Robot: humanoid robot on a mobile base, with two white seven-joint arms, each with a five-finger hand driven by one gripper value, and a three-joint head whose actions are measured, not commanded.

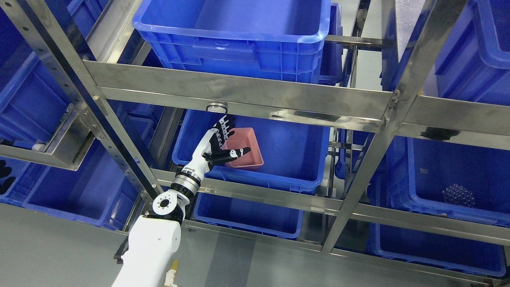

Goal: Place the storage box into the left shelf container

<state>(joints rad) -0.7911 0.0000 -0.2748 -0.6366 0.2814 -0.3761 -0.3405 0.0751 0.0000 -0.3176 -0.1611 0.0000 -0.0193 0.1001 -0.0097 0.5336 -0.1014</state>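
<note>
A pink open-top storage box [246, 139] sits inside the blue bin [297, 151] on the middle shelf, toward the bin's left side. My left arm comes up from the lower left and reaches over the bin's front rim. My left hand [238, 134] is open, with its fingers [225, 126] spread upward beside the box's left edge and the thumb stretched across the box's front rim. I cannot tell whether the thumb touches the box. The right arm is out of view.
A steel shelf beam [239, 93] runs just above my hand, with a slanted upright [103, 119] to the left. Other blue bins stand above [239, 36], below [247, 217], at the left [71, 191] and at the right [458, 175], the last holding small clear items.
</note>
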